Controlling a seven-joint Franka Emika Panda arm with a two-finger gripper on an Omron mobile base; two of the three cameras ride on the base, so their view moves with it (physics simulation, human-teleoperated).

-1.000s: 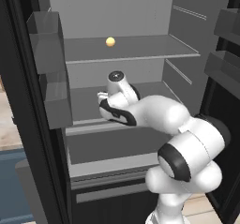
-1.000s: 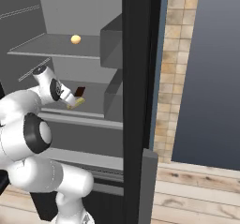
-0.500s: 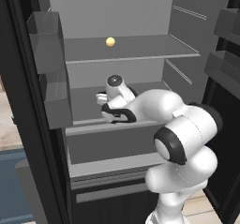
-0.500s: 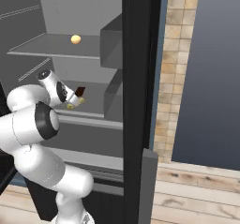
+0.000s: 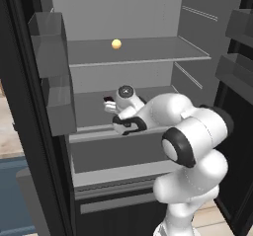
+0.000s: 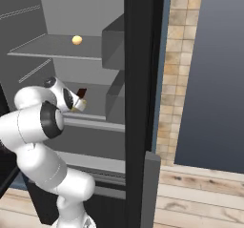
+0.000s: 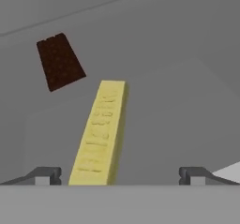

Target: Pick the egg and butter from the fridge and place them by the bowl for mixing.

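Butter (image 7: 100, 134): yellow stick lying flat on the fridge's middle shelf (image 7: 187, 101), long axis running away from the hand camera, slightly tilted to the right at the far end. Its near end sits between the two fingertips (image 7: 44, 175), closer to the left one in the hand view. No contact visible with either tip.

Tool (image 7: 119, 176): jaws spread wide, nothing pinched. It sits low over the middle shelf, straddling the butter's near end. From the left base view the tool (image 5: 111, 104) is just left of the wrist, pointing left; from the right base view (image 6: 78, 104) a bit of yellow shows right at it, butter (image 6: 75, 109) mostly hidden by the hand.

Brown bar (image 7: 60, 61): flat dark rectangle on the same shelf, beyond the butter and to its left in the hand view, apart from it. In the right base view it shows as a dark sliver (image 6: 81, 93) just above the hand.

Egg (image 5: 116, 44): small yellow-orange ball on the upper shelf (image 5: 148, 51), left of centre, one level above the arm, well apart from the tool. Same egg (image 6: 76, 40) in the right base view, sitting toward the back of that shelf.

Fridge (image 5: 20, 106): black frame, grey interior, open. Grey door bins (image 5: 49, 47) on the left door, more bins (image 6: 114, 41) on the right door. Arm (image 5: 188, 141) reaches in at middle-shelf level, elbow outside the cabinet.

Right of the fridge in the right base view: tiled wall strip (image 6: 178, 55), wood floor (image 6: 200, 193).
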